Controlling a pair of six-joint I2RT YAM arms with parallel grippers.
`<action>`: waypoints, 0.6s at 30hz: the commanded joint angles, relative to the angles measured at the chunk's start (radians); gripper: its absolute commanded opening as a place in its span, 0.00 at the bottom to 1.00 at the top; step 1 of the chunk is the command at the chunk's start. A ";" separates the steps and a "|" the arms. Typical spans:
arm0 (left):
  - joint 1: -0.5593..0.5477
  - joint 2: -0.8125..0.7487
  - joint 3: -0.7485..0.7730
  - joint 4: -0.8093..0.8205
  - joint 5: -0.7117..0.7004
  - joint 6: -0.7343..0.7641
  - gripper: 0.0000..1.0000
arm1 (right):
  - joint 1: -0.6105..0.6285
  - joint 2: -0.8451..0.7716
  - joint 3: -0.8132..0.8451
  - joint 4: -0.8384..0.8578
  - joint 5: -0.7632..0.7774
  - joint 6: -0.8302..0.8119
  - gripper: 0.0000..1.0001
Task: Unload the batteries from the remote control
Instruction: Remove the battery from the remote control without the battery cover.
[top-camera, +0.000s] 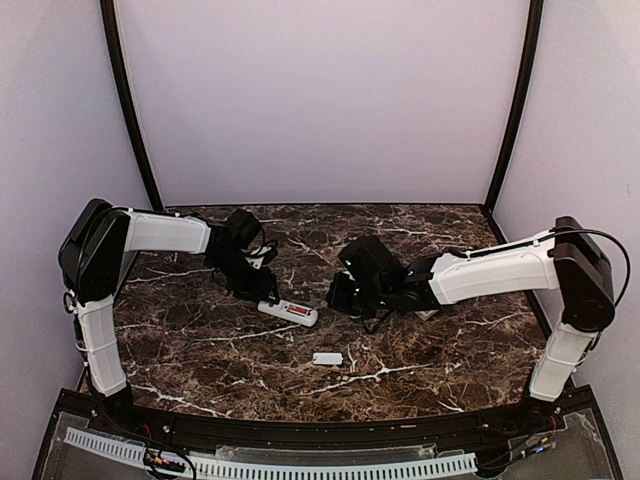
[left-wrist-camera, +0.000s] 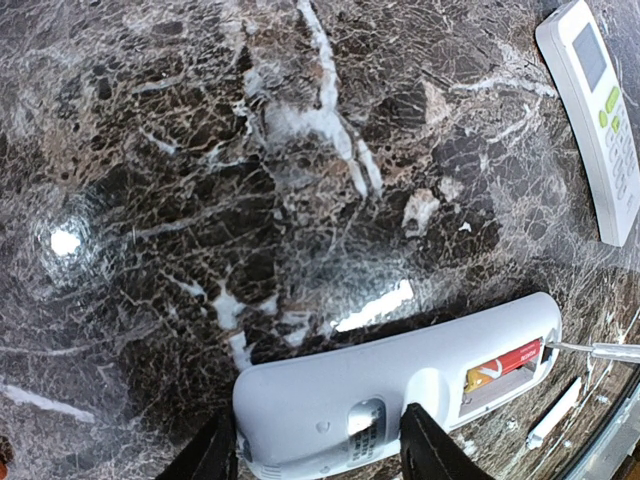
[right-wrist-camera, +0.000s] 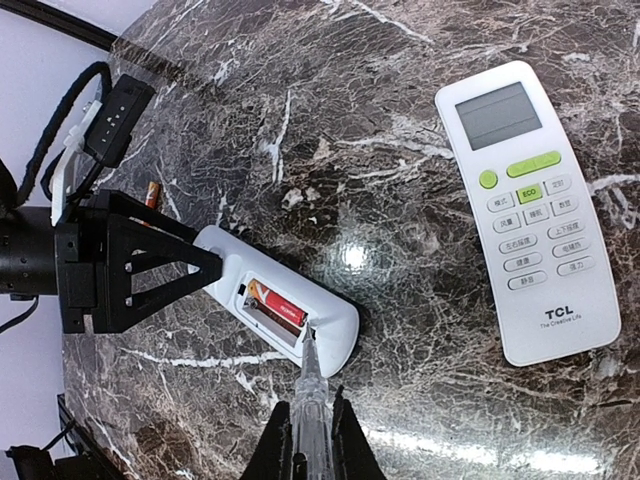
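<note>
The step in hand looks like prying a battery out. A white remote (right-wrist-camera: 335, 330) lies face down on the marble worktop (top-camera: 200, 350) with its battery bay uncovered. The left claw (left-wrist-camera: 320, 445) is closed on the remote's sides, pinning it in place. The right claw (right-wrist-camera: 312, 445) is clamped on a thin pointed tool (right-wrist-camera: 308, 390), whose tip sits at the bay's end, touching or just short of a red battery (right-wrist-camera: 277, 303) lodged in its slot. Whether the slot beside it is filled I cannot tell.

The next move likely calls for working the tip under the battery's end and levering upward while the left claw holds firm. A slip could skid the tip off or flick the battery away.

The overhead view shows both arms meeting mid-worktop and a small white cover (top-camera: 327, 358) lying apart, nearer the bases, but the bay is only a red speck there. The wrist views show the battery and tool tip clearly, plus a second remote (right-wrist-camera: 525, 210) lying face up, which the overhead view mostly hides under the right arm.
</note>
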 joint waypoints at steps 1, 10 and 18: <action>-0.016 0.044 -0.012 -0.059 -0.035 0.019 0.54 | 0.008 0.023 0.036 -0.050 0.030 0.004 0.00; -0.018 0.045 -0.012 -0.058 -0.031 0.019 0.54 | 0.005 0.022 0.002 0.043 -0.015 0.011 0.00; -0.018 0.044 -0.011 -0.060 -0.030 0.020 0.53 | -0.002 0.016 -0.015 0.070 -0.034 0.025 0.00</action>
